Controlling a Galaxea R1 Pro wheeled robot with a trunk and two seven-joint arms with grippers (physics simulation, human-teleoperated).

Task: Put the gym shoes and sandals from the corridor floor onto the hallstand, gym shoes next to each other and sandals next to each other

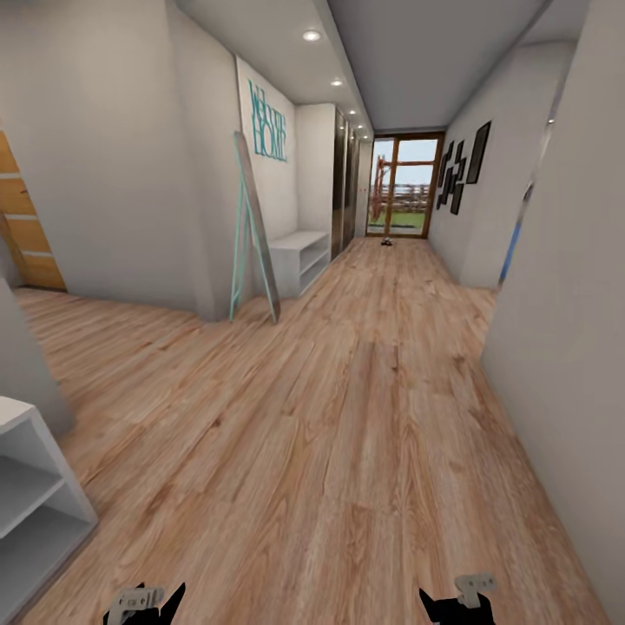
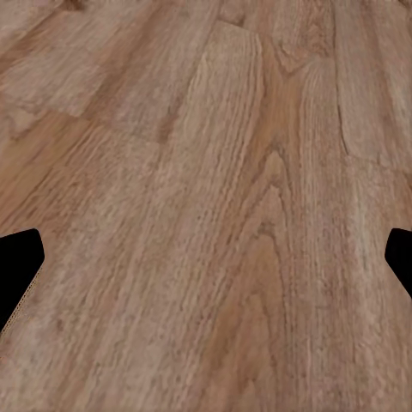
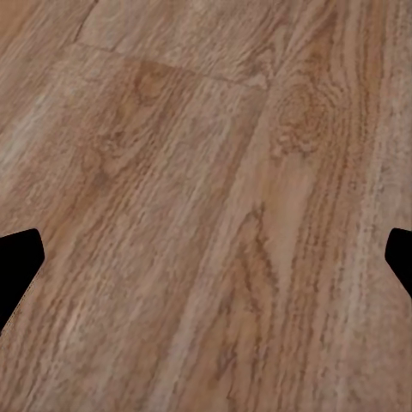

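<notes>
1. The robot looks down a long hall with a light brown wood-plank floor (image 1: pixel 347 417). It seems to be on its way, with nothing picked up yet.

2. The left claw (image 1: pixel 146 603) and the right claw (image 1: pixel 457 601) poke in low at the near edge of the head view. They are held down and close to the robot, likely so they do not bump things while it rolls.

3. In the left wrist view, the two dark finger tips (image 2: pixel 19 266) sit far apart at the sides, with bare wood between them. So the left claw is spread wide and holds nothing.

4. The right wrist view is the same: dark finger tips (image 3: pixel 17 262) far apart, only wood between. The right claw is spread wide and holds nothing too.

5. A pale grey-white bench with low open shelves (image 1: pixel 304 256) stands by the left wall, far ahead. Blue-green letters (image 1: pixel 267 132) hang on the wall above it. This is likely the shoe rack.

6. A tall mirror with a blue-green frame (image 1: pixel 253 230) leans on the wall corner just beside the bench.

7. A plain white open shelf box (image 1: pixel 35 503) stands near the robot on the left. It has no letters.

8. Something small and dark (image 1: pixel 386 242) lies on the floor far away by the glass door (image 1: pixel 404 187). It may be a shoe, but it is too small to tell.
</notes>
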